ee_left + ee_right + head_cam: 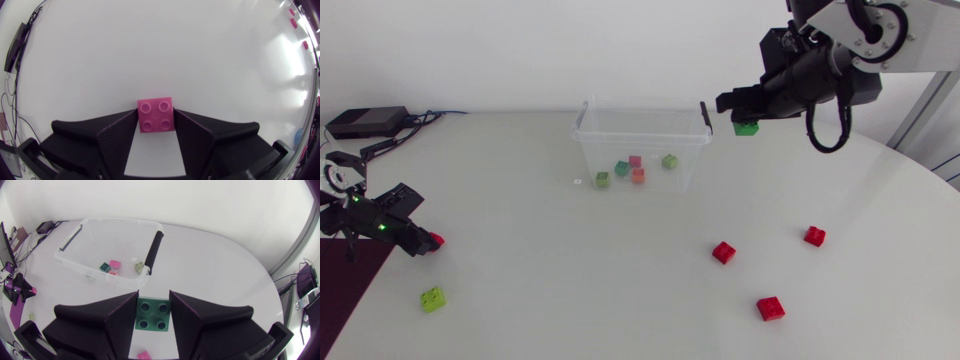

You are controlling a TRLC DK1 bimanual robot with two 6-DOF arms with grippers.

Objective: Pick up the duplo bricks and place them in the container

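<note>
Now the container [588,128] holds five bricks [621,168]; right pincer [153,298] grips green brick [152,318], left pincer [155,113] red brick [156,123].

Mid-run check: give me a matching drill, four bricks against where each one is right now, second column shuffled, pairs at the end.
Bricks:
1. dark green brick
2. red brick
3. lime brick
4. orange brick

Places:
A. inside the container
B. lying free on the table
C. between the fingers of the right gripper
D. between the fingers of the left gripper

Pairs: 1-C, 2-D, 3-B, 4-A
</note>
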